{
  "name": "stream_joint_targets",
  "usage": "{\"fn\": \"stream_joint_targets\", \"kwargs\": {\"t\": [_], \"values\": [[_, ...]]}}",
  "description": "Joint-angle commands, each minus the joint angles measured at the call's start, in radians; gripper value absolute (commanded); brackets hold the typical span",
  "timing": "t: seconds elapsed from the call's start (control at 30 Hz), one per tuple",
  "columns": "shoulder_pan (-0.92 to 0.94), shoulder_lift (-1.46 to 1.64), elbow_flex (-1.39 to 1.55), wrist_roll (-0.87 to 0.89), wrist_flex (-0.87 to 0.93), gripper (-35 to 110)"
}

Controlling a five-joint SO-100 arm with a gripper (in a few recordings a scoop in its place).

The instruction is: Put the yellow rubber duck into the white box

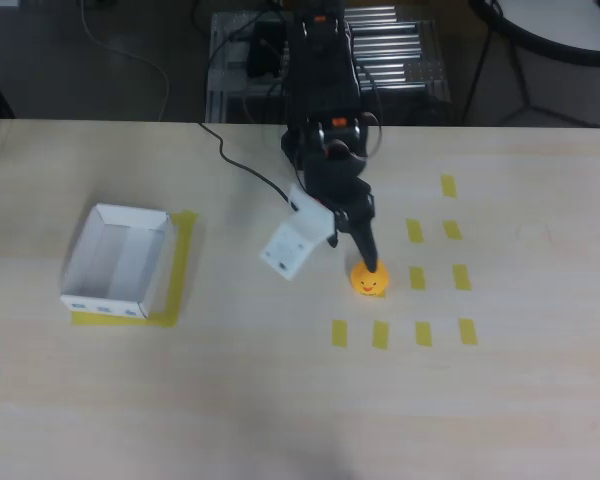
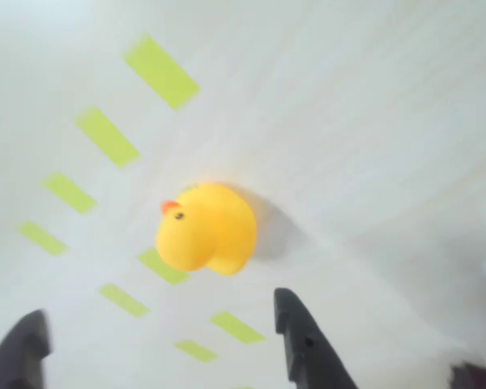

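Table: pale wood-grain top, spanning most of the overhead view

Yellow tape strips: short rectangles laid flat on the table's right half, some upright in two columns, others in a row of four below; blurred green-yellow in the wrist view

Yellow tape outline: flat border on the table's left side

Black cable: trails across the table's far edge

Metal rack: ribbed, behind the table

Round white tabletop: upper right corner, on dark legs
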Motion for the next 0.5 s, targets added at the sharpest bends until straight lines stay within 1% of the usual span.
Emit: {"fn": "stream_joint_targets", "kwargs": {"t": [0.0,0.47], "values": [[-0.081,-0.115,-0.187,-0.041,0.083,45],[-0.143,-0.310,-0.258,-0.006,0.014,41]]}}
